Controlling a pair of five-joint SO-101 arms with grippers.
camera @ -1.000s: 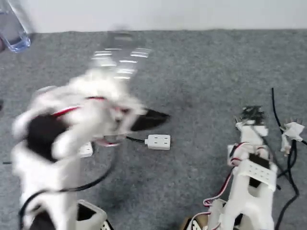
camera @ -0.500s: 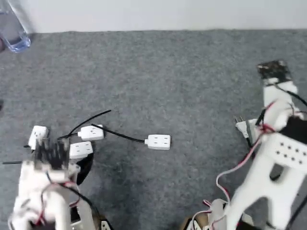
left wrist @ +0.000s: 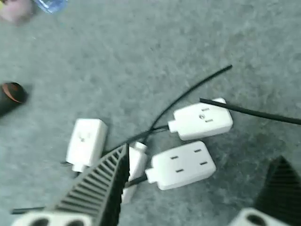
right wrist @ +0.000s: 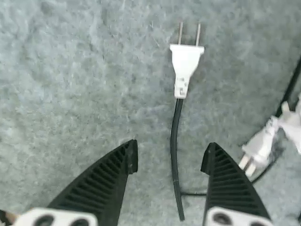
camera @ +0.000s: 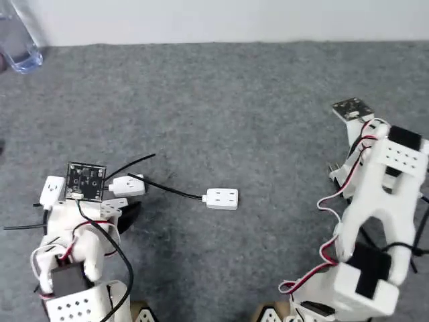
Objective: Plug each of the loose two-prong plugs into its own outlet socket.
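Pick-up is the step in hand: the right gripper [right wrist: 171, 145] hangs spread open over a plug [right wrist: 186, 63] lying flat on the mat [right wrist: 70, 70], its cord [right wrist: 174, 122] running between the jaws. Next it likely must drop and pinch the plug body. The left gripper [left wrist: 202, 155], also open, sits above several sockets [left wrist: 181, 165]. Since 1 s ago, both arms have swung to these spots.

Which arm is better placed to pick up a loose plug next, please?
Right: the open right gripper hangs over the cord of a loose two-prong plug; the left gripper hangs over outlet sockets.
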